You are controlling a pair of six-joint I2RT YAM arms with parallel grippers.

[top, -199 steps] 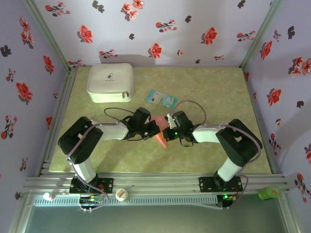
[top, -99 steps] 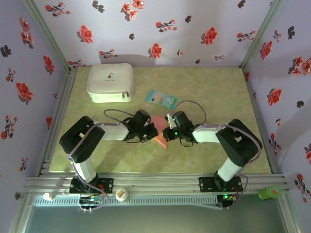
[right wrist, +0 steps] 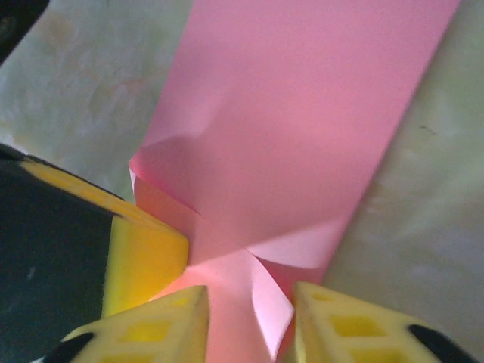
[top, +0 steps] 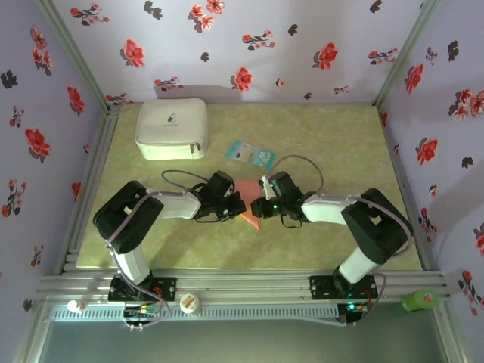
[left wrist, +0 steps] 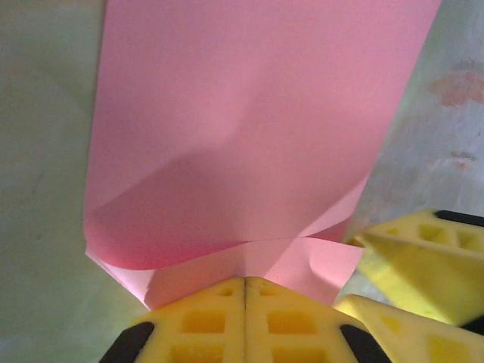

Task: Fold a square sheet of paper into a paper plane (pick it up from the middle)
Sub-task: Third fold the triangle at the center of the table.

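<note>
The salmon-pink sheet of thin matte paper (top: pixel 250 218) lies partly folded at the middle of the pale green mottled bench (top: pixel 333 144), between the two arms. The left tool (left wrist: pixel 244 290) has its yellow fingers pressed together, pinching a folded edge of the sheet, with a curled flap standing up just beyond the tips. The right tool (right wrist: pixel 249 306) stands partly open; a narrow fold of the paper lies in the gap between its jaws, and whether either pad touches it cannot be told. The two tools meet nearly tip to tip over the sheet. At the back left of the bench sits a white rounded zip-up fabric case (top: pixel 172 128), closed — its contents are hidden. A small light-blue printed packet (top: pixel 250 153) lies flat between the case and the paper, apart from both.
</note>
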